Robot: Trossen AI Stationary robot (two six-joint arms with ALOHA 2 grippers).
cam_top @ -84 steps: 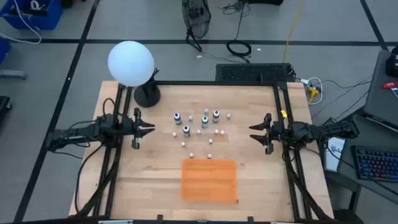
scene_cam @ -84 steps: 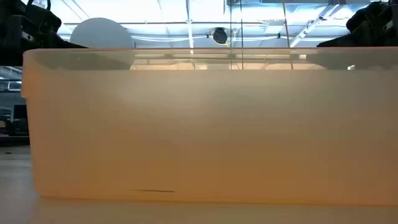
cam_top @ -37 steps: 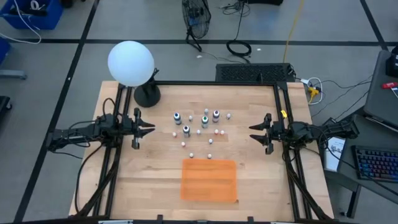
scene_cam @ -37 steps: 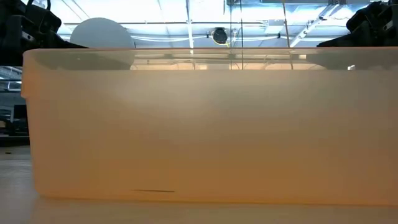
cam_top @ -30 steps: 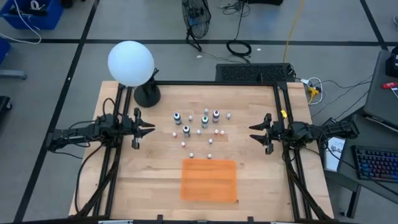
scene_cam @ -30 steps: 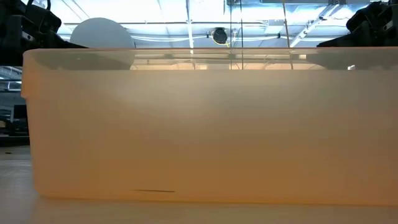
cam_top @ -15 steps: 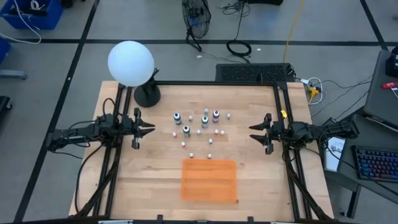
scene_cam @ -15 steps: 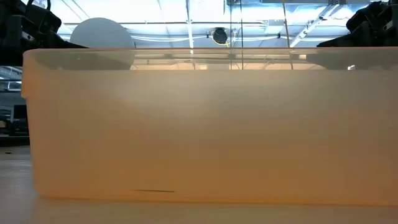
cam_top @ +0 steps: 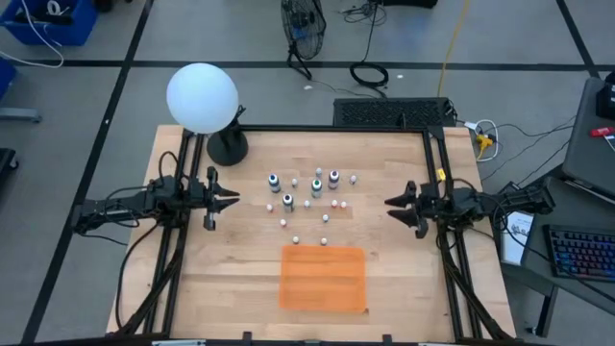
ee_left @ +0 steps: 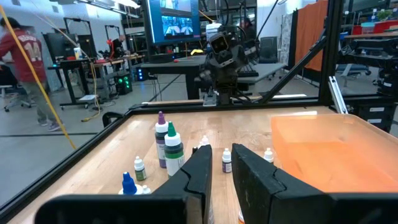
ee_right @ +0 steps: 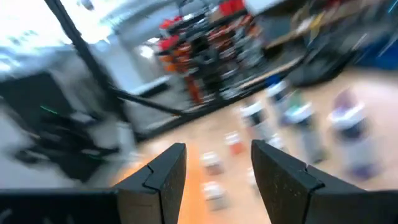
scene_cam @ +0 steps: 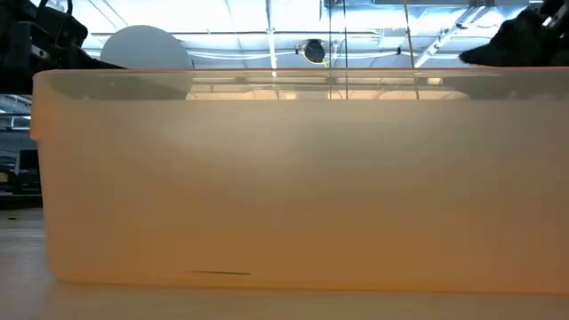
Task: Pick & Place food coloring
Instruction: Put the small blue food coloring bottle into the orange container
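The right gripper (cam_top: 392,204) has shifted a little since half a second ago: seen from above it now sits slightly lower and turned inward at the right edge of the bench (cam_top: 192,279), and its wrist view is smeared by motion. Its fingers (ee_right: 163,175) stand well apart with nothing between them. The left gripper (cam_top: 233,198) has not moved at the left side, its fingers (ee_left: 198,172) nearly together and empty. The food coloring (cam_top: 309,197) stays clustered on the bench between the two grippers, just above the orange bin (cam_top: 323,278), untouched.
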